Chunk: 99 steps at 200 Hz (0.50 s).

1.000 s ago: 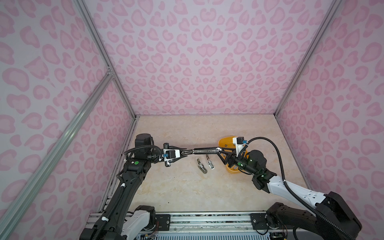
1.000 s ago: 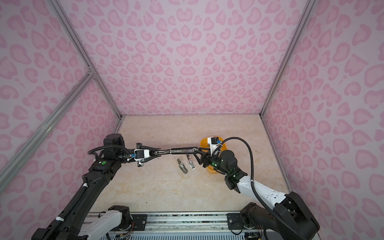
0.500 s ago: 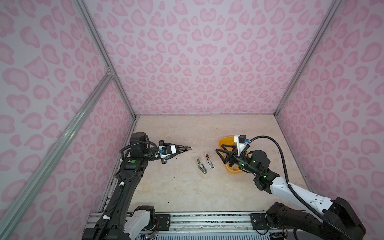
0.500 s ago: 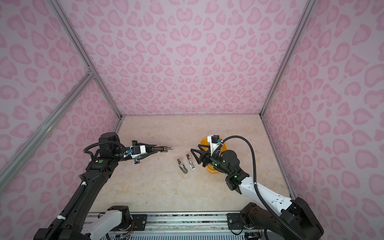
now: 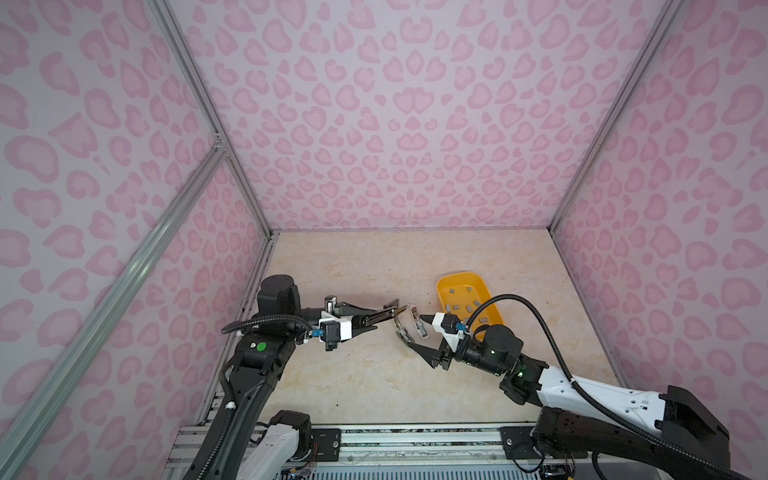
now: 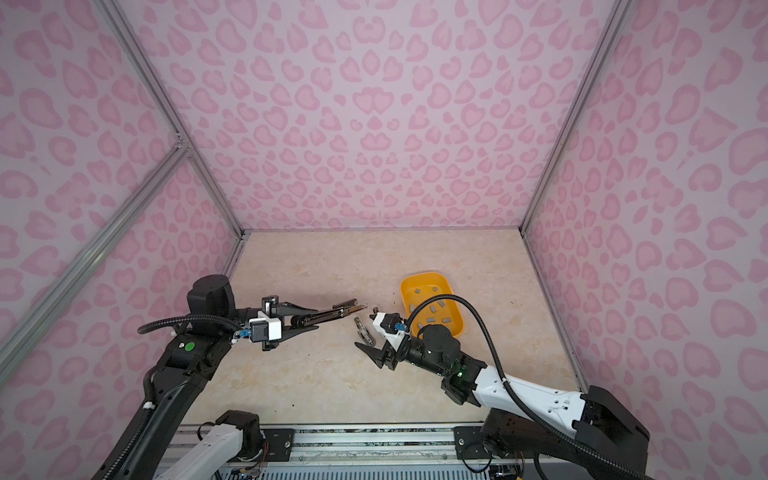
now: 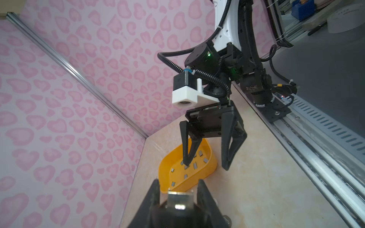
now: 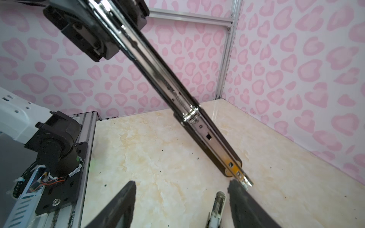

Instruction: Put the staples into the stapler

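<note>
My left gripper [image 5: 376,319] [image 7: 178,189] is shut on the stapler [image 5: 395,311] [image 8: 177,94], a long black and metal one folded out nearly straight, held above the table and pointing right. Its metal tip nearly touches one finger of my right gripper [image 5: 412,328] [image 8: 181,182], which hangs open and empty well above the table. The staples [image 5: 459,305] [image 7: 195,164], small grey strips, lie scattered in a yellow tray [image 5: 494,309] [image 6: 455,320] at the right. The left wrist view looks past the stapler's end at my right gripper [image 7: 205,166], in front of the tray [image 7: 212,167].
Two small staplers [image 5: 401,328] [image 5: 420,326] lie on the marble table under my right gripper; one small stapler [image 8: 218,205] shows between its fingers. Pink patterned walls close in the left, back and right. A metal rail [image 5: 415,436] runs along the front edge.
The stapler, which spanned between both grippers a second ago, drew back left and now reaches right again. My right gripper has come off it, opened wider and moved down towards the front.
</note>
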Each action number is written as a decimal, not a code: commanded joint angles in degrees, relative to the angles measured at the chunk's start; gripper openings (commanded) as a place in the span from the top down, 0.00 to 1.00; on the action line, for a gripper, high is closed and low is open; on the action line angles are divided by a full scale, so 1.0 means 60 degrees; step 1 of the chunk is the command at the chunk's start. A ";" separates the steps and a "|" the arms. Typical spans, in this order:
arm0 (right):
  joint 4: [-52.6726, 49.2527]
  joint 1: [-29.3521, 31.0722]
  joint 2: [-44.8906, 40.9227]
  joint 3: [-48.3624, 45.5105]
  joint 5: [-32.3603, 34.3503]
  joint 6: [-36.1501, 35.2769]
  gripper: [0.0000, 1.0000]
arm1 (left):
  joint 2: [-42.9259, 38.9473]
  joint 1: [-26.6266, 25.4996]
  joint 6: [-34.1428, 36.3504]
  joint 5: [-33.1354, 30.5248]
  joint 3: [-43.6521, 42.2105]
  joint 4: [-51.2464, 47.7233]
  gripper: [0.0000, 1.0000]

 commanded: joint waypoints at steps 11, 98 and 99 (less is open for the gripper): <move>-0.0070 0.0253 -0.0192 0.0099 0.0042 -0.0922 0.24 | -0.0117 -0.0704 0.0058 0.0237 0.0074 0.0089 0.96; -0.0974 0.0848 0.0443 0.0736 0.0572 -0.1570 0.28 | 0.0156 -0.1865 0.0665 0.0444 0.0377 -0.0632 0.96; -0.0991 0.0853 0.0458 0.0747 0.0574 -0.1581 0.28 | 0.0167 -0.1866 0.0663 0.0470 0.0380 -0.0636 0.96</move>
